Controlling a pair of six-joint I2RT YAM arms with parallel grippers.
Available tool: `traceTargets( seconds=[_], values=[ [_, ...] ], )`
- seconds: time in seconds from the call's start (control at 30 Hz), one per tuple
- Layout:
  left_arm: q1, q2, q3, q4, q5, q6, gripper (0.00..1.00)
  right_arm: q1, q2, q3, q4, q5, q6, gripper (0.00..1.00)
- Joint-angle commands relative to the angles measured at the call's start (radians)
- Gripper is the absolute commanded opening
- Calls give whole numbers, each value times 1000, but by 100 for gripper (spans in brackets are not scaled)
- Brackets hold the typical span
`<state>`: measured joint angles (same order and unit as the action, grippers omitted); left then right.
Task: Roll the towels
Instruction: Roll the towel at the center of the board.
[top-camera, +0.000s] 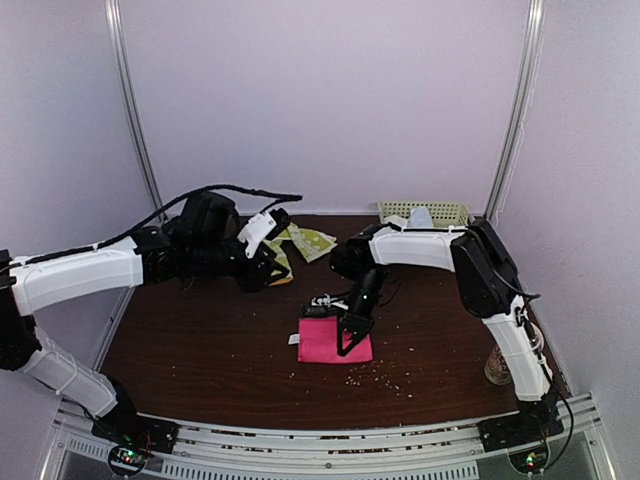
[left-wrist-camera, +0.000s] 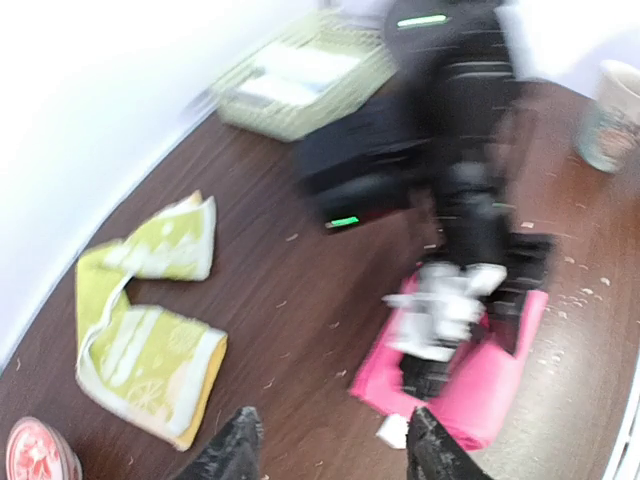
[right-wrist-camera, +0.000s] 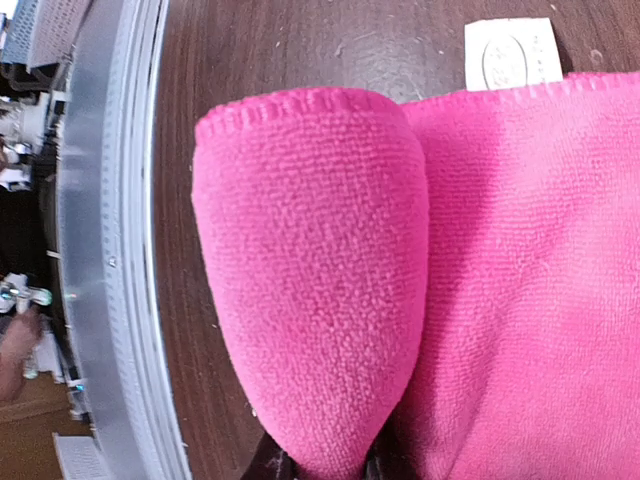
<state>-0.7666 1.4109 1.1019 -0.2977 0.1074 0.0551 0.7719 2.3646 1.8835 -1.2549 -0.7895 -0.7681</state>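
The hot-pink towel (top-camera: 322, 342) lies folded on the dark table at the centre. My right gripper (top-camera: 349, 340) points down onto its right part, shut on a raised fold of the pink towel (right-wrist-camera: 320, 280); the fingertips (right-wrist-camera: 270, 468) barely show under the cloth. A white label (right-wrist-camera: 512, 52) sticks out at the towel's edge. The yellow-green towel (left-wrist-camera: 150, 335) lies crumpled in two lobes at the back left (top-camera: 312, 240). My left gripper (left-wrist-camera: 330, 445) hovers above bare wood between the two towels, open, with nothing between its fingers. In the top view the left gripper (top-camera: 268, 272) is beside the yellow-green cloth.
A pale green basket (top-camera: 425, 212) holding white cloth stands at the back right. A cup (top-camera: 497, 368) sits by the right arm's base. A red and white round object (left-wrist-camera: 40, 455) lies near the yellow-green towel. Crumbs dot the wood. A metal rail (right-wrist-camera: 110, 250) borders the table's front.
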Motion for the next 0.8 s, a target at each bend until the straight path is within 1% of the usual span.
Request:
traceTargets(
  seconds=[0.0,0.13,0.27,0.4,0.5,0.63,0.77],
  values=[
    [-143,-63,-140,208,15,168,53,-30,238,100,-103,71,76,12],
    [-243,59,-107,105,-67,245,53,-33,278,144,-102,90,102,12],
    [-302,158,-82,89,-68,289,54,-32,284,144,-102,88,106,12],
    [-316,262,-42,88,-68,316,54,-33,281,132,-103,92,103,12],
    [-316,335,-9,77,-110,348,54,-33,278,124,-102,93,102,12],
    [-319,398,4,93,-110,362,54,-33,270,122,-101,93,97,12],
    [-333,449,9,97,-142,376,52,-32,267,129,-101,89,95,12]
  ],
)
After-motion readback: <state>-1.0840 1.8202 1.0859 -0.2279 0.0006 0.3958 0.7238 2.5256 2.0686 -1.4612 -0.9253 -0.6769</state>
